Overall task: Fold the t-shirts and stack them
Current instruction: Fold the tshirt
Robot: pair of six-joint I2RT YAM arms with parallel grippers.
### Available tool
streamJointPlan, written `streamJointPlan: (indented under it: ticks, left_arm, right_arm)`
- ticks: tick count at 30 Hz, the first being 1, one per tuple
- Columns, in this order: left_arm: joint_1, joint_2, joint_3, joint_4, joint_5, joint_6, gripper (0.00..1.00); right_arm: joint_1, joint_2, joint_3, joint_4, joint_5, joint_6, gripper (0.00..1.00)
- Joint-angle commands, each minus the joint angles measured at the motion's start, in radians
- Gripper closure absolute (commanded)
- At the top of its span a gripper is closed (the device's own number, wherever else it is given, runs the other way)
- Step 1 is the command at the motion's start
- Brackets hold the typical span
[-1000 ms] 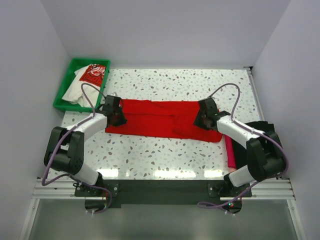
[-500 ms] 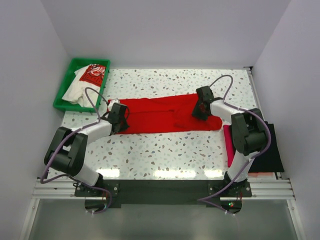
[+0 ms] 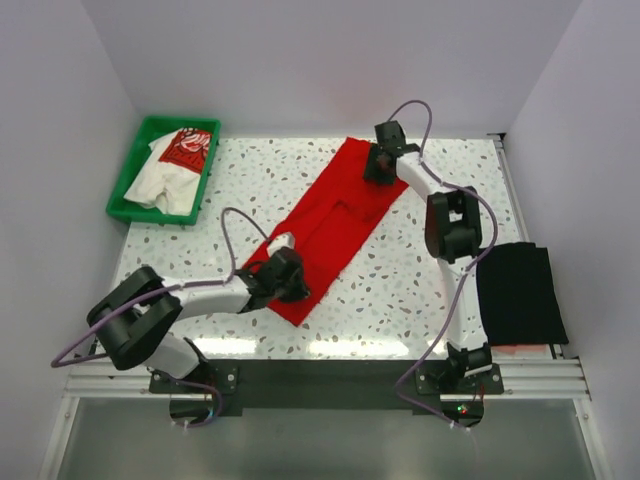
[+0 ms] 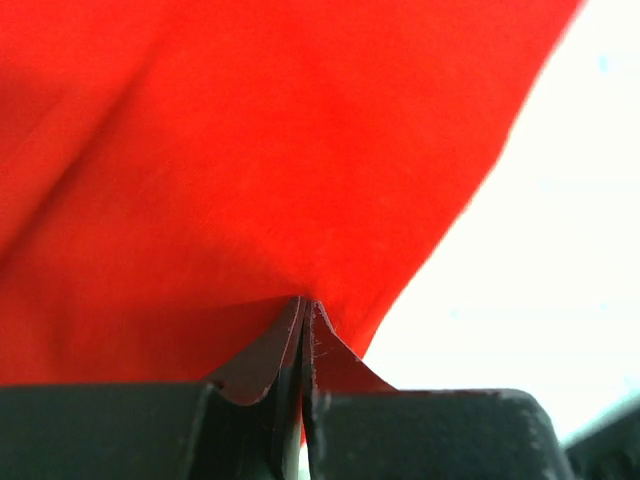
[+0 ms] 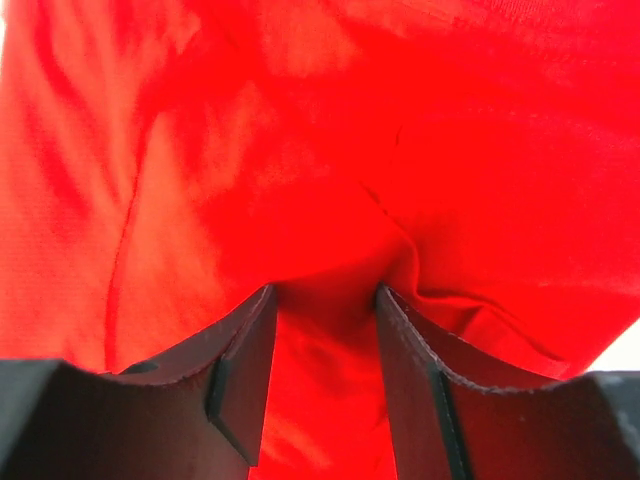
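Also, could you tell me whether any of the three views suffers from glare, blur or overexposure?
Top external: sharp and evenly lit, with glare streaks on the table along its near edge. Left wrist: the red t-shirt looks soft at close range, and the background to its right is blown out white. Right wrist: the cloth fills the frame, saturated and slightly soft.

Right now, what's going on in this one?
Both arms hold the plain bright red cloth t-shirt, folded into a long strip and stretched diagonally over the speckled table. The left gripper is shut on its near end; the right gripper has the far end bunched between its fingers. A white t-shirt with a red print waits in the green plastic tray; a folded black t-shirt lies at the right.
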Motion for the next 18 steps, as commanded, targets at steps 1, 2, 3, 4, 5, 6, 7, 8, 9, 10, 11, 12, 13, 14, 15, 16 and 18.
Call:
streamJointPlan:
  ticks: [1,2,3,4,5,6,7,8,9,10,11,12,13,14,15,16,18]
  left_arm:
    - [-0.138,0.128,0.063,0.020,0.096,-0.116,0.94]
    - [-0.155,0.201,0.096,0.034,0.110,-0.116,0.94]
    - [-0.169,0.238,0.158,0.043,0.132,-0.108,0.93]
    - [-0.187,0.272,0.189,0.053,0.162,-0.104,0.93]
    - [-0.195,0.335,0.218,0.063,0.175,-0.098,0.93]
    - [-0.198,0.363,0.267,0.065,0.193,-0.084,0.93]
    - [-0.201,0.386,0.289,0.067,0.201,-0.079,0.93]
    - [-0.203,0.416,0.303,0.071,0.210,-0.075,0.93]
    - [-0.203,0.426,0.320,0.076,0.219,-0.070,0.93]
    - [-0.201,0.432,0.326,0.088,0.222,-0.068,0.92]
    - [-0.201,0.432,0.328,0.093,0.225,-0.067,0.92]
    - [-0.201,0.432,0.335,0.099,0.231,-0.059,0.89]
    - [-0.201,0.432,0.343,0.103,0.236,-0.049,0.88]
    - [-0.201,0.430,0.354,0.100,0.238,-0.038,0.86]
    - [-0.201,0.426,0.375,0.100,0.242,-0.018,0.83]
    - [-0.199,0.420,0.383,0.103,0.244,-0.007,0.77]
    - [-0.198,0.391,0.412,0.087,0.238,0.031,0.69]
  right_arm:
    - [0.031,0.130,0.232,-0.089,-0.092,-0.107,0.52]
    - [0.039,0.157,0.274,-0.102,-0.110,-0.118,0.51]
    - [0.056,0.181,0.311,-0.114,-0.110,-0.132,0.49]
    - [0.063,0.217,0.363,-0.113,-0.110,-0.152,0.48]
    - [0.080,0.230,0.381,-0.111,-0.130,-0.164,0.45]
    - [0.086,0.242,0.394,-0.093,-0.135,-0.175,0.43]
    - [0.091,0.256,0.410,-0.083,-0.136,-0.188,0.42]
    - [0.094,0.264,0.417,-0.076,-0.138,-0.193,0.39]
    - [0.097,0.267,0.421,-0.056,-0.153,-0.195,0.38]
    - [0.097,0.271,0.427,-0.045,-0.162,-0.199,0.37]
    - [0.097,0.274,0.432,-0.036,-0.166,-0.199,0.36]
    - [0.097,0.274,0.441,-0.025,-0.173,-0.201,0.35]
    - [0.097,0.277,0.449,-0.019,-0.181,-0.205,0.34]
    - [0.097,0.277,0.455,-0.016,-0.184,-0.204,0.34]
    - [0.097,0.274,0.464,-0.013,-0.184,-0.201,0.33]
    - [0.097,0.270,0.475,-0.014,-0.186,-0.198,0.32]
    - [0.097,0.236,0.481,-0.019,-0.183,-0.192,0.28]
